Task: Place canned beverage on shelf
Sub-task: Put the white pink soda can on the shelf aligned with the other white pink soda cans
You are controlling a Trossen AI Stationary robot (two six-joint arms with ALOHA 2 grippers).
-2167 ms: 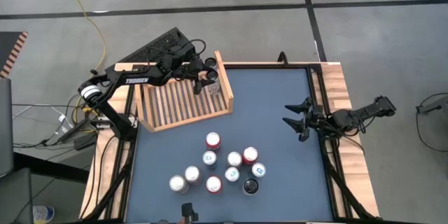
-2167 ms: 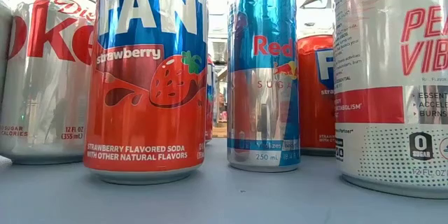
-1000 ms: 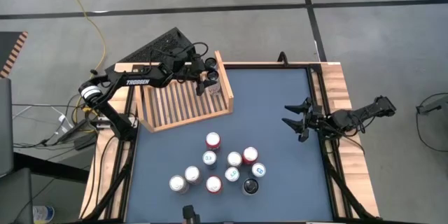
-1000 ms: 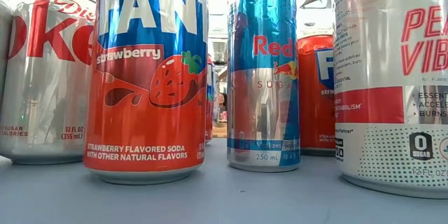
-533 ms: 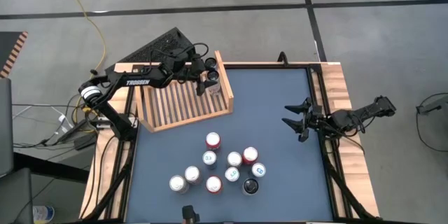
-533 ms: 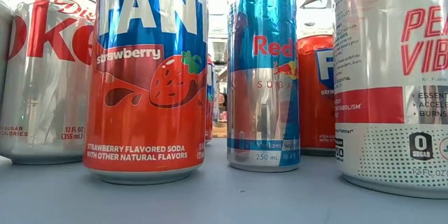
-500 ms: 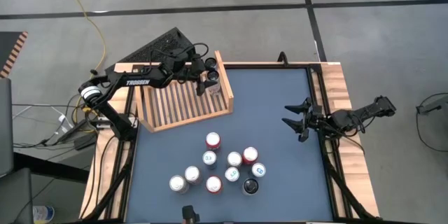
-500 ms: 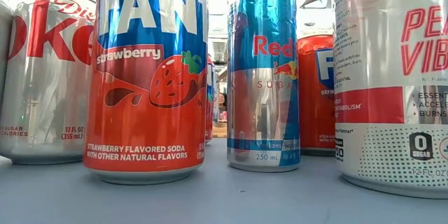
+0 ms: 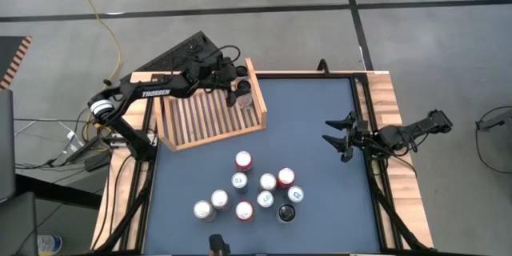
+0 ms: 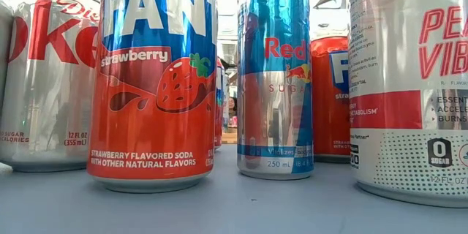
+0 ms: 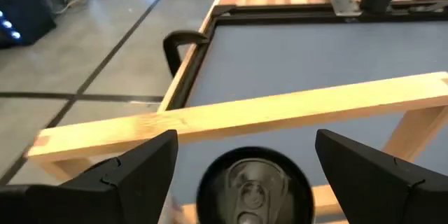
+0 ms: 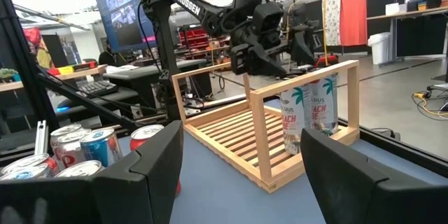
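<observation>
Canned beverage point(image 9: 245, 96): white can, palm-tree print, upright in the shelf point(image 9: 206, 117) corner at the counter's point(image 9: 320, 168) 11 o'clock, touching or just beside the side board. Left tool point(image 9: 234, 85) above it, fingers spread either side of the can top, not pinching. Judgement: lift straight up, clear the board, avoid nudging. Right tool point(image 9: 334, 139) spread, idle at 3 o'clock. Ten cans wait at 6 o'clock.

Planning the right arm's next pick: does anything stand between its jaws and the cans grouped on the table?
Nothing visible does. The right gripper waits open at the table's right side, with bare blue tabletop between it and the cluster of cans.
</observation>
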